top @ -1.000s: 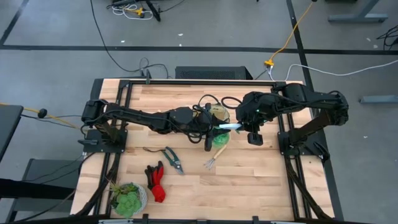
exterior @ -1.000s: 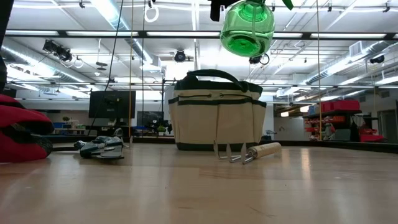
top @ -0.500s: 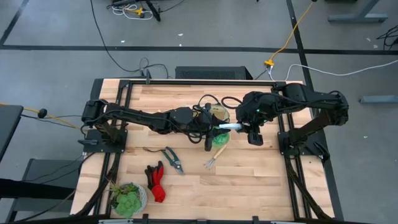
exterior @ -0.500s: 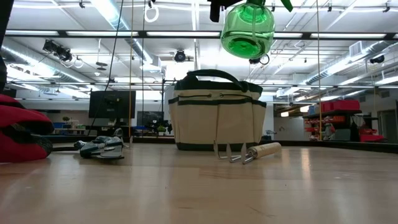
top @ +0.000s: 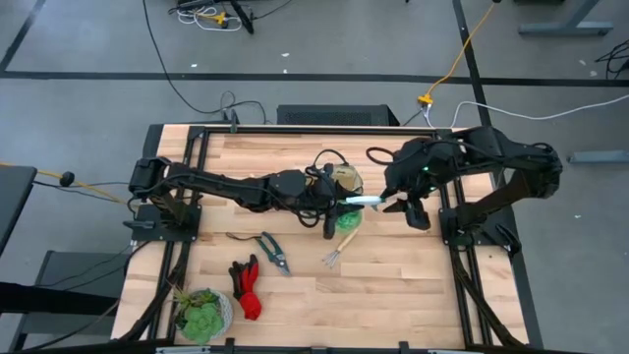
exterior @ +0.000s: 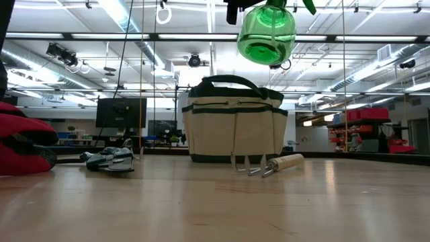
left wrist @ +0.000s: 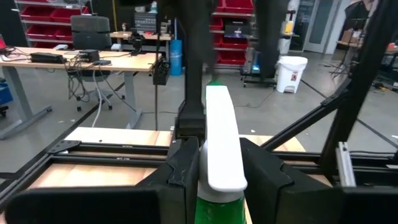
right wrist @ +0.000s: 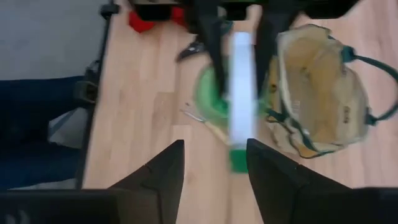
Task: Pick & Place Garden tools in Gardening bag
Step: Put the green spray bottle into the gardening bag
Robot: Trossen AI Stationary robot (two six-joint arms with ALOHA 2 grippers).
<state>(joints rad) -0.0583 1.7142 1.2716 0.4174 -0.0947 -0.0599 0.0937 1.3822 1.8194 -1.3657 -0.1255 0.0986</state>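
My left gripper (top: pixel 334 208) is shut on the green round piece (exterior: pixel 267 33) with the white handle (top: pixel 362 202). It holds the piece high above the table, just in front of the tan gardening bag (top: pixel 344 182), which stands on its base. My right gripper (top: pixel 411 208) is open and empty, a little past the handle's free end toward the table's right edge. One wooden-handled fork (top: pixel 339 254) lies in front of the bag. The shears (top: pixel 273 251) and the red-and-black gloves (top: pixel 246 285) lie nearer the front left. The other fork does not show. My left gripper pinches the white handle's two sides (left wrist: pixel 221 146) between its two fingers (left wrist: pixel 183 171). The fingers come level from the table's left and lie along the handle, which sticks out past them toward the right. The green round body (left wrist: pixel 217 208) hangs below, clear of table and bag.
A leafy plant in a pale pot (top: pixel 201 315) stands at the front left corner. Black frame rails (top: pixel 452 256) run along the table's left and right sides. Bare wood lies in front of the fork (top: pixel 393 295).
My right gripper has drawn back from the white handle's free end toward the table's right edge. My left gripper has kept the green piece where it was, above the table.
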